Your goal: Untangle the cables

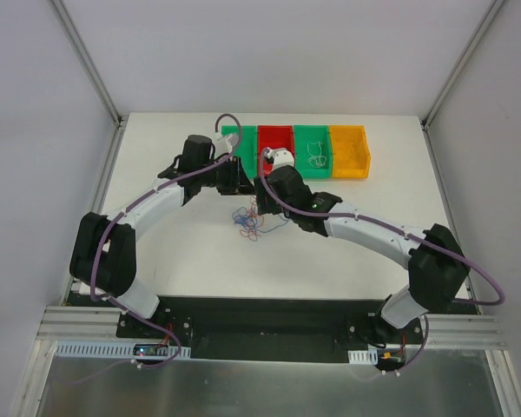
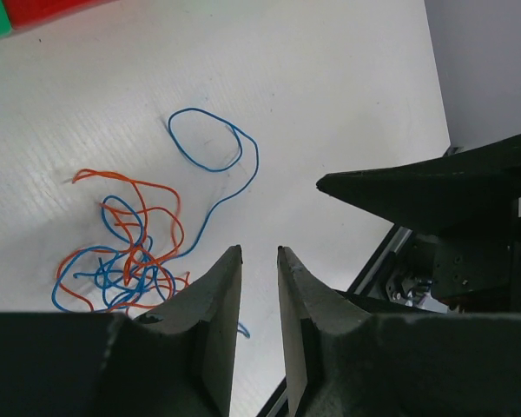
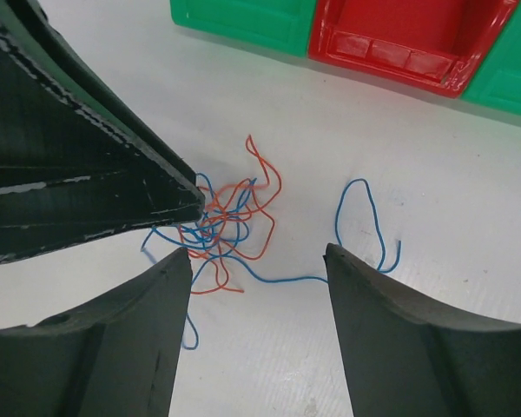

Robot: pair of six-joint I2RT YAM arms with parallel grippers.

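Observation:
The cables (image 1: pixel 249 221) are thin orange and blue wires in a loose tangle on the white table, in front of the bins. In the left wrist view the tangle (image 2: pixel 126 256) lies left of my fingertips, with one blue loop (image 2: pixel 213 143) stretched out beyond it. My left gripper (image 2: pixel 258 252) hovers above the table, jaws a narrow gap apart and empty. My right gripper (image 3: pixel 259 252) is wide open and empty well above the table, the tangle (image 3: pixel 226 221) just beyond its left finger and a blue strand running between the tips. Both grippers (image 1: pixel 243 185) (image 1: pixel 262 200) sit close together over the tangle.
Four bins stand in a row at the back: green (image 1: pixel 236 139), red (image 1: pixel 275 137), green (image 1: pixel 313 149) with pale wires inside, and yellow (image 1: pixel 349 152). The left gripper's dark body (image 3: pixel 87 174) fills the right wrist view's upper left. The right gripper's finger (image 2: pixel 417 187) crosses the left wrist view.

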